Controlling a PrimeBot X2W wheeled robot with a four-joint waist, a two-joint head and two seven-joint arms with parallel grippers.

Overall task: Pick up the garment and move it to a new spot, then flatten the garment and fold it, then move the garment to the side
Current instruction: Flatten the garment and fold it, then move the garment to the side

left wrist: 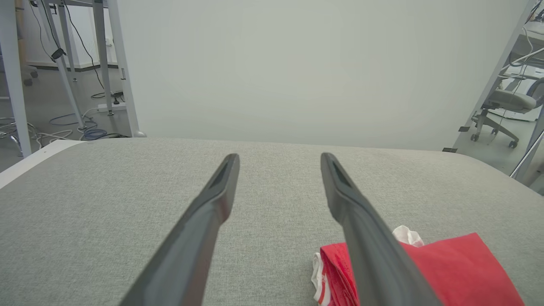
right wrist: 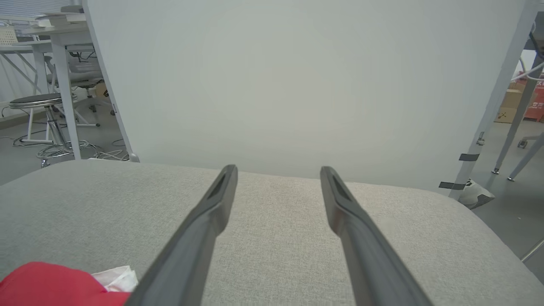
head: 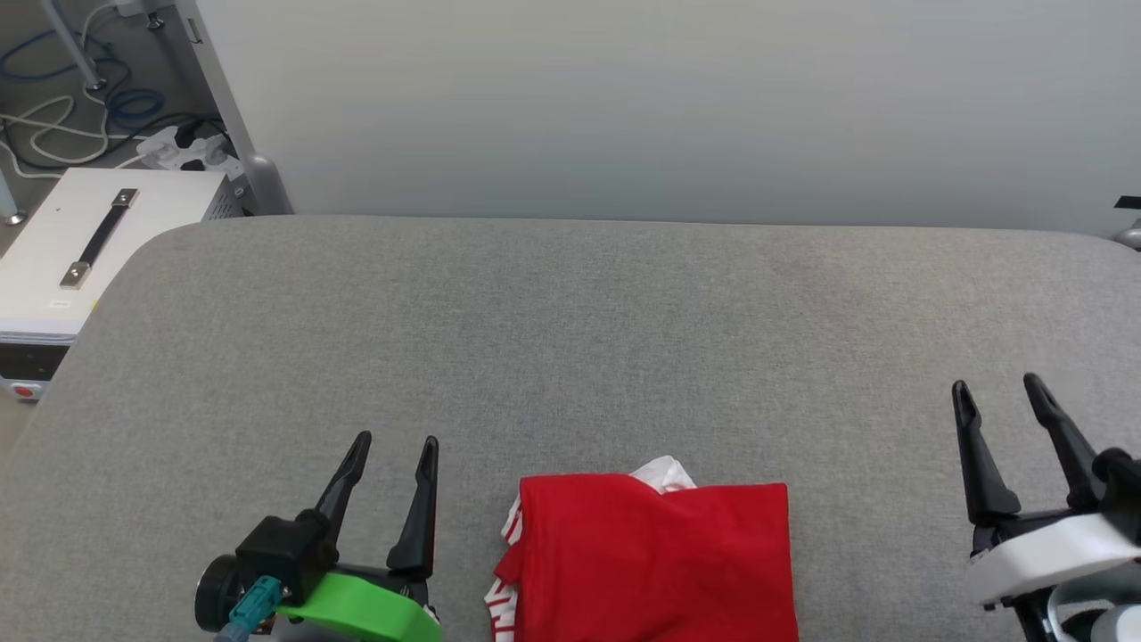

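Between my left tool [head: 398,440] and right tool [head: 996,383], both spread wide and empty, the folded red garment [head: 655,562] lies on the grey surface [head: 570,339], touching neither.

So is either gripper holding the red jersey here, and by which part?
Nothing held: left gripper and right gripper stand open, clear of the jersey.

Grey fabric worktop [head: 570,339] before pale panel [head: 669,107]; at left, 1 white case [head: 45,259] with dark handle [head: 100,236], power strip [head: 183,152], floor cables [head: 53,125]; beyond, stool [right wrist: 40,101], office chair [left wrist: 508,101].
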